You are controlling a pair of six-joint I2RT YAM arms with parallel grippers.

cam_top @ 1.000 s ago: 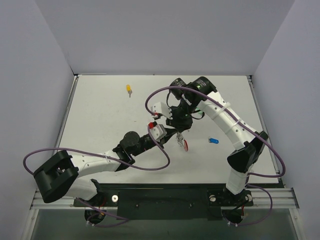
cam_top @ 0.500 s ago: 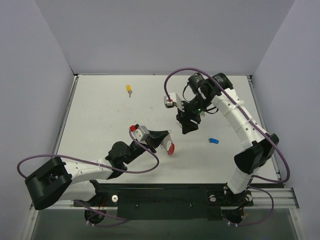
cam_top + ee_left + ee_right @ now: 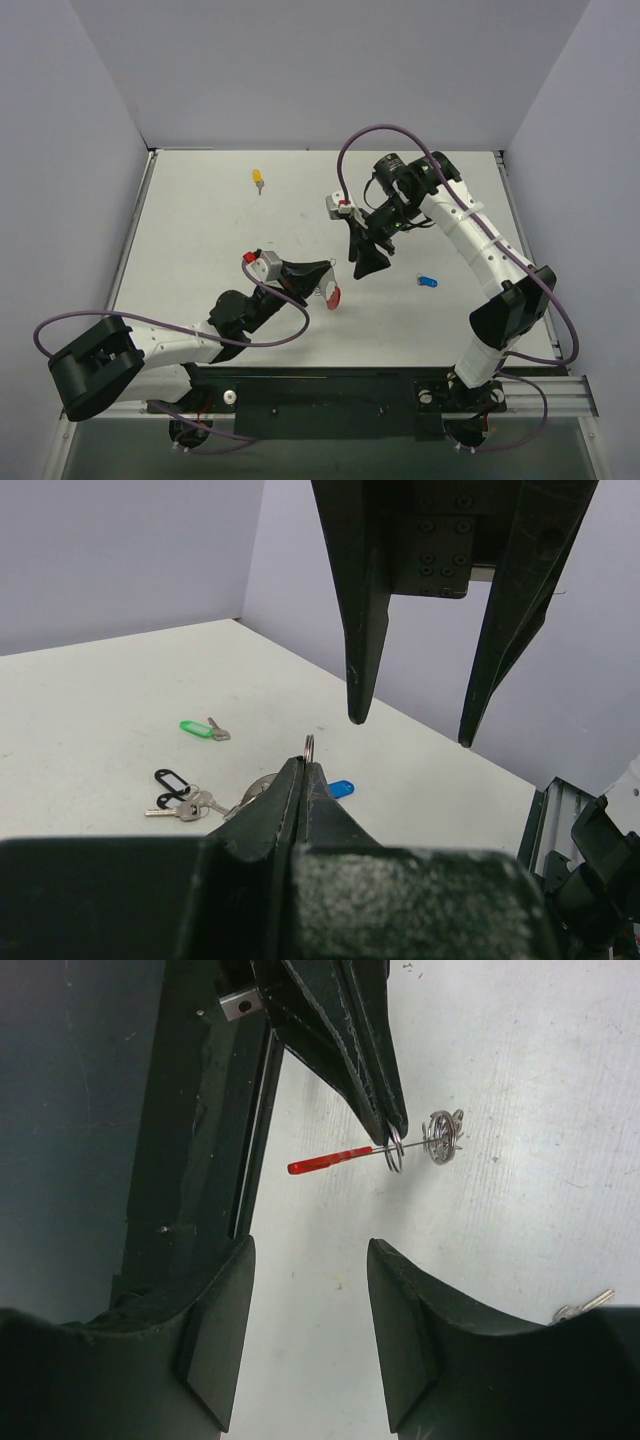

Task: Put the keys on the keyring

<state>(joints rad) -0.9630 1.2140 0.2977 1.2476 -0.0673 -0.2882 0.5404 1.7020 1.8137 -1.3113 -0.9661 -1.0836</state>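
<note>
My left gripper [image 3: 324,274] is shut on the keyring, pinching its silver loop [image 3: 310,747]. The ring's red arc [image 3: 331,297] hangs below the jaws, held off the table. In the right wrist view the red arc [image 3: 330,1161] sticks out left of the left fingertips [image 3: 392,1120], with small silver pieces [image 3: 442,1138] dangling to the right. My right gripper [image 3: 367,265] is open and empty, just right of and beyond the keyring. The blue key [image 3: 427,282] lies on the table to the right. Green [image 3: 199,728] and black [image 3: 171,779] keys show in the left wrist view.
The yellow key [image 3: 258,179] lies far back left on the white table [image 3: 200,230]. Grey walls enclose the table on three sides. The right arm [image 3: 470,235] arches over the right half. A silver key [image 3: 580,1307] shows at the right wrist view's lower right.
My left gripper has drawn back toward the near left with the keyring. My right gripper has opened wider.
</note>
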